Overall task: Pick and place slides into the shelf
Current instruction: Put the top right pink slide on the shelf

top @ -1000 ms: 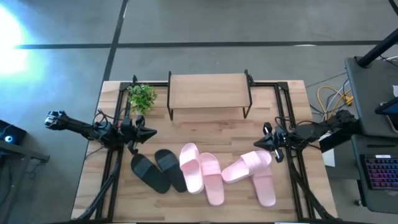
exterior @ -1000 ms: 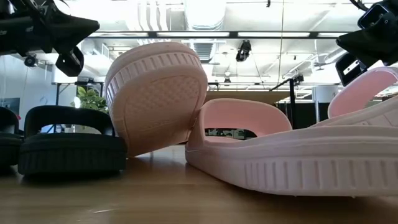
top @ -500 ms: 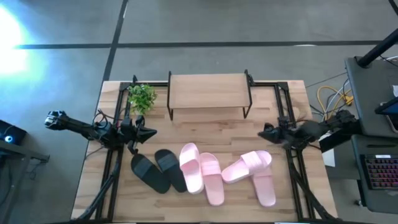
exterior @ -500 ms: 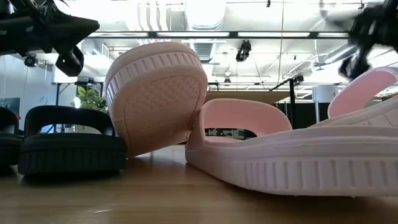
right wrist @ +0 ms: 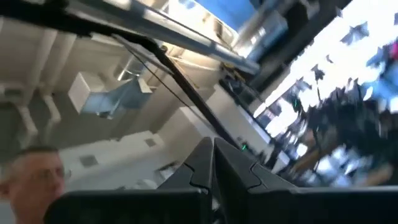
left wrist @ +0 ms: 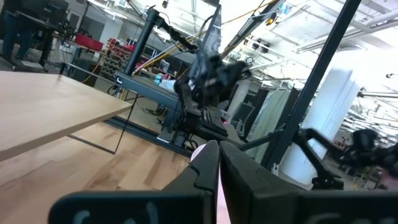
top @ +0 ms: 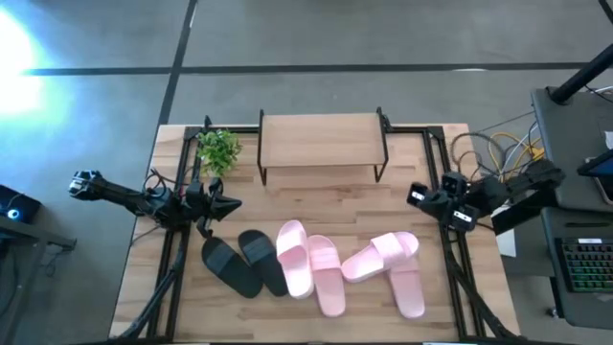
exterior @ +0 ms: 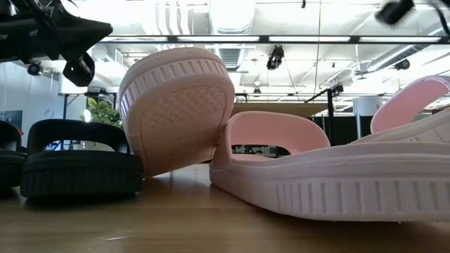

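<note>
The large light wooden butcher-block table fills the middle of the high view, with dark metal rails along its left and right sides. At its upper middle stands the small shelf with a light wooden top board and thin black metal legs; the top board is bare, and the level beneath cannot be seen from above.

The left end effector, dark and two-fingered, hangs over the left part of the table, above the black pair and holding nothing; in the left wrist view its fingers lie pressed together with no gap. The right end effector sits at the right of the table, tilted upward, gripping nothing; in the right wrist view its fingers are likewise drawn tight together.

The slides lie in a row across the lower part of the table, well apart from the shelf: two black open-toe slide sandals side by side at lower left, then two light pink slide sandals touching each other at centre, then two more light pink slide sandals at lower right, one lying across the other.

A small green leafy plant stands at the upper left, just beside the shelf.
</note>
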Motion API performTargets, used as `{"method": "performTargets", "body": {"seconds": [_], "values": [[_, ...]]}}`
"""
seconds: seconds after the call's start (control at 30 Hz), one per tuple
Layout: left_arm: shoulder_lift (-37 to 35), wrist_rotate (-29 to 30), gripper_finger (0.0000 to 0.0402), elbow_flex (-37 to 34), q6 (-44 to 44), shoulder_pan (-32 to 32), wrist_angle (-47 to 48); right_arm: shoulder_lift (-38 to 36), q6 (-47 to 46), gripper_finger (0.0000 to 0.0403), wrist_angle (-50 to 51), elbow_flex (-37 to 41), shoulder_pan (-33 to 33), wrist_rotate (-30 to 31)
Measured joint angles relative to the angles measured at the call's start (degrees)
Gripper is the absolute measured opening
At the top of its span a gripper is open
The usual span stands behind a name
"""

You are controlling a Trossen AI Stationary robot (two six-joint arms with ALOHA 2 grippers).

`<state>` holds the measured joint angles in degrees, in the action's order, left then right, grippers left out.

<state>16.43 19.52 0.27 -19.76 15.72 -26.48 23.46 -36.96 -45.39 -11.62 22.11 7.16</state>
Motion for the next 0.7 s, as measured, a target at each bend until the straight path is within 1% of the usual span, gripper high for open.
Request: {"method": "performTargets", "body": {"seconds": [0.07,0.13,0.17,0.23,0.27,0.3,0.4,0.53,0.57,0.67,0.7], "values": [[0.03,0.22,0.0000,0.00,2.80,0.00,0.03,5.38,6.20,0.0009,0.15,-5.59,0.00,2.10],[-0.01,0.30,0.0000,0.00,5.13,0.01,-0.08,10.61,12.82,0.0009,0.75,-11.09,0.00,7.41],[-0.05,0.31,0.0000,0.00,5.20,0.01,-0.39,13.19,15.20,0.0009,2.40,-13.80,-0.02,11.12],[-0.04,0.37,0.0000,0.00,4.23,0.00,-3.55,17.45,17.50,0.0009,8.29,-18.80,-0.02,19.19],[0.06,0.42,0.0000,0.00,2.57,0.01,-6.67,19.46,17.15,0.0009,11.77,-21.06,-0.04,22.80],[0.01,0.51,0.0000,0.00,0.84,-0.01,-9.89,21.21,15.80,0.0009,15.21,-23.11,-0.04,25.15],[-0.01,0.58,0.0000,-0.04,-0.92,0.01,-22.60,25.56,10.70,0.0009,20.22,-28.19,-0.15,26.38],[-0.38,0.68,0.0000,-0.04,-0.85,-0.01,-39.31,30.31,8.19,0.0009,20.66,-32.84,-0.13,26.56],[-0.38,1.05,0.0000,-0.04,-0.50,0.00,-42.63,31.16,8.23,0.0009,20.78,-33.84,-0.15,27.57],[-0.43,4.93,0.0000,-0.04,6.50,0.01,-48.07,32.62,8.36,0.0009,20.82,-36.28,-0.15,32.19],[-0.45,5.21,0.0000,-0.04,8.93,-0.01,-49.18,33.03,8.40,0.0009,20.99,-36.97,-0.15,32.93]]}}
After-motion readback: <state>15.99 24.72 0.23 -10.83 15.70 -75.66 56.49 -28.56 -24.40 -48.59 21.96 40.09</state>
